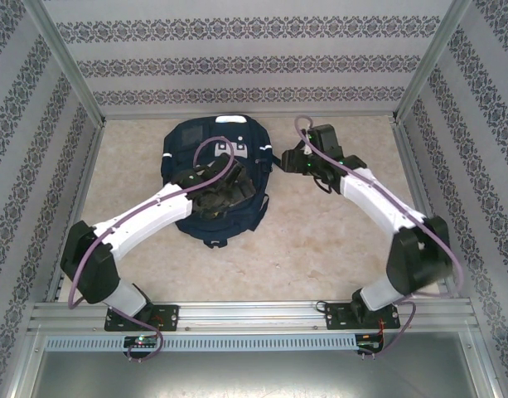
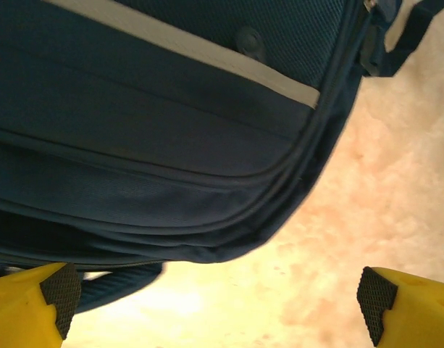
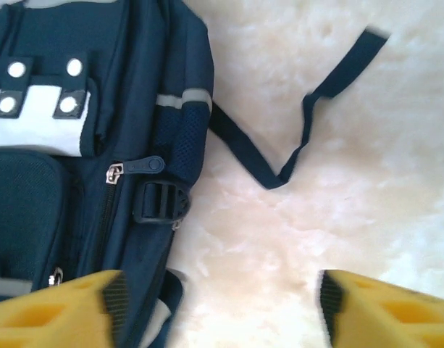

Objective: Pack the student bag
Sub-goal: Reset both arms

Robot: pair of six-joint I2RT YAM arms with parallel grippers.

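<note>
Beige mottled tabletop (image 1: pixel 320 249); I see large navy-blue fabric backpack (image 1: pixel 187 145), long axis 12–6, top toward 12. Left gripper (image 2: pixel 218 297) spread over it; right gripper (image 3: pixel 222 297) spread at its 3.

A pale beige tabletop with a mottled, marbled pattern (image 1: pixel 320 249) fills the floor of the cell. The left wrist view shows this surface (image 2: pixel 395 181) in a warm peach tone, and in the right wrist view the surface (image 3: pixel 337 217) looks nearly white. White wallpapered panels with bands of dark blue ornamental print enclose the tabletop: a back wall (image 1: pixel 254 58), a left wall (image 1: pixel 21 166) and a right wall (image 1: pixel 486 149). Slim aluminium posts (image 1: pixel 67 62) rise at the far corners. A silver slotted aluminium rail (image 1: pixel 254 313) runs along the near edge, with a white perforated strip (image 1: pixel 254 342) just in front of it, then a dull grey metal sheet (image 1: pixel 254 373).
</note>
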